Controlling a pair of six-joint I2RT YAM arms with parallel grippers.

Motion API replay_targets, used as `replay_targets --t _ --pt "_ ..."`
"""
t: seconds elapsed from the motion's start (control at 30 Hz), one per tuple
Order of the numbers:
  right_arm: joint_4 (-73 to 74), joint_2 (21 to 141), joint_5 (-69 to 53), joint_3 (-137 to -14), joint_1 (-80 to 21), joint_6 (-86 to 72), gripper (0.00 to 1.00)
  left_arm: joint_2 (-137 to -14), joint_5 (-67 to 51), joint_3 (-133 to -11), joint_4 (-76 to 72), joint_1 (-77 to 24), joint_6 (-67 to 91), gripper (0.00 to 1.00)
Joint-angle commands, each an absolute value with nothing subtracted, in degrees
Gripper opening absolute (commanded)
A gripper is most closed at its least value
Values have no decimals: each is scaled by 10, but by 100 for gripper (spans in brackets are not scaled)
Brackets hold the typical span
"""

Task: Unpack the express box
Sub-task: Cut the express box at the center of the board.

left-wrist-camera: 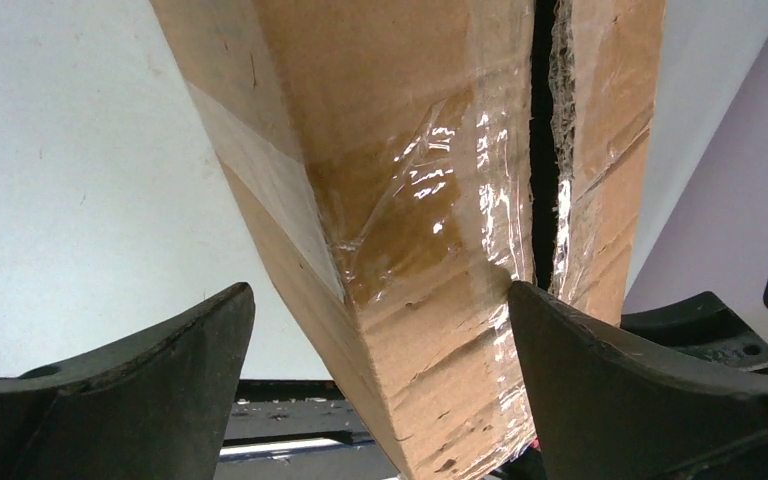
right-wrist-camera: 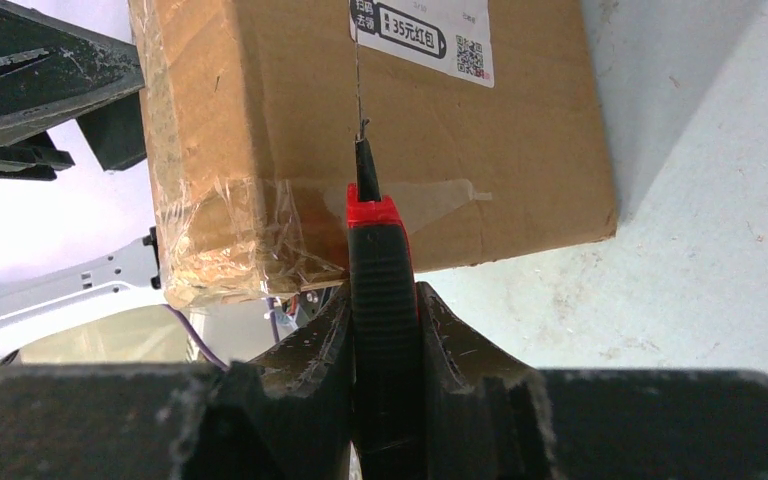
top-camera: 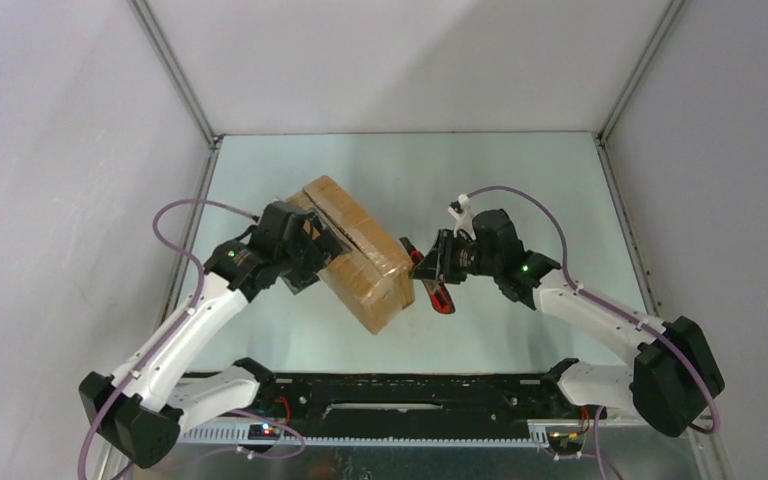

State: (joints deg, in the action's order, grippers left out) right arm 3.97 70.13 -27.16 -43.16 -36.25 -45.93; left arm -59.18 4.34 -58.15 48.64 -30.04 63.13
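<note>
The express box [top-camera: 355, 250], a brown carton, lies slanted on the table between both arms. Its taped seam [left-wrist-camera: 545, 150] gapes as a dark slit with ragged tape edges. My left gripper [left-wrist-camera: 380, 300] is wide open around one box corner. Its right finger [left-wrist-camera: 580, 370] touches the taped face and its left finger [left-wrist-camera: 140, 380] stands apart from the cardboard. My right gripper [right-wrist-camera: 382, 295] is shut on a cutter [right-wrist-camera: 380, 260] with a black ribbed handle and a red collar. The thin blade tip [right-wrist-camera: 365, 165] meets the box's side [right-wrist-camera: 520, 150] just under the white label [right-wrist-camera: 425, 35].
White walls with metal frame posts close in the pale table [top-camera: 520, 180] on three sides. The black base rail [top-camera: 380, 395] runs along the near edge. Purple cables loop above both arms.
</note>
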Motion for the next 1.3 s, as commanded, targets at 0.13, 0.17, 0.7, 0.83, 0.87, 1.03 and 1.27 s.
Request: replay_targets --t 0.13,0.17,0.7,0.83,0.87,1.03,1.27 --pt "-32 718 -237 -433 -403 -479 0 -603 46 -648 556 -323 676 100" --pt "-36 721 -235 -434 -407 -479 0 -612 37 -652 563 -326 681 100" --pt "-51 741 -179 -446 -466 -454 0 -757 44 -787 710 -345 682 100" --pt "-56 746 -187 -446 -463 -455 0 -771 26 -747 682 -345 682 99" --pt "-54 746 -194 -446 -459 -457 0 -772 21 -736 675 -345 685 97" --pt "-43 720 -225 -438 -433 -459 0 -749 12 -689 654 -345 698 77" --pt "-34 604 -349 -375 -362 -501 0 -717 20 -656 616 -346 695 58"
